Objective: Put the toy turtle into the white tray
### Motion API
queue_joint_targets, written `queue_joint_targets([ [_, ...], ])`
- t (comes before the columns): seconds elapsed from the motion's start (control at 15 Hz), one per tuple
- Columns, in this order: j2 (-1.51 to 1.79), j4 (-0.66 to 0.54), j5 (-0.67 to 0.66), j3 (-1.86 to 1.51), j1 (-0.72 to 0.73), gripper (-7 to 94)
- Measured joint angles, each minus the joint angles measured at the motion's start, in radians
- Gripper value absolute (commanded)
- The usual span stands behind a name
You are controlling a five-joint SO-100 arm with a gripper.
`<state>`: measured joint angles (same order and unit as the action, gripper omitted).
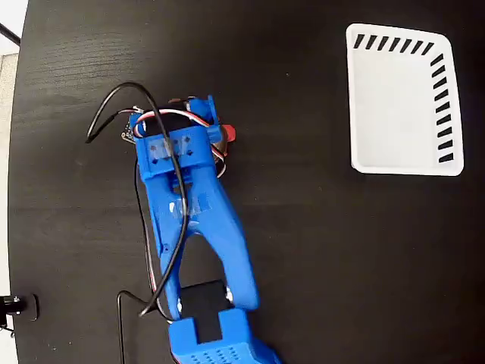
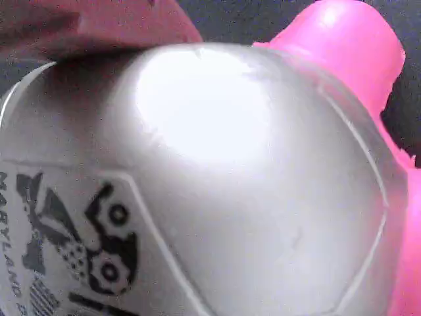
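My blue plastic arm (image 1: 193, 220) reaches up the fixed view from bottom centre, its head over the toy turtle (image 2: 217, 184); only a red bit (image 1: 229, 134) peeks out there. Wrist view: pale domed shell with black print fills the lens, pink parts at the edge. Jaws hidden; can't tell their opening. White slotted rectangular tray (image 1: 402, 102) sits well apart, upper right, bare black tabletop (image 1: 303, 227) between.

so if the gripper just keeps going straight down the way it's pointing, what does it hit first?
Most likely the toy turtle: its shell fills the wrist view, very close. In the fixed view the gripper hangs right over it, only a red bit showing. Whether contact is already made can't be told.
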<state>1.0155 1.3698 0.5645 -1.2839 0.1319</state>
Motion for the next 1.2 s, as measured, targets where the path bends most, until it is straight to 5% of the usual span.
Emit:
queue_joint_targets([
  [0.33, 0.140, 0.086, -0.078, -0.020, -0.008, 0],
  [0.87, 0.523, 0.284, -0.391, 0.130, -0.169, 0],
  [1.2, 0.313, 0.339, -0.552, 0.595, -0.581, 0],
])
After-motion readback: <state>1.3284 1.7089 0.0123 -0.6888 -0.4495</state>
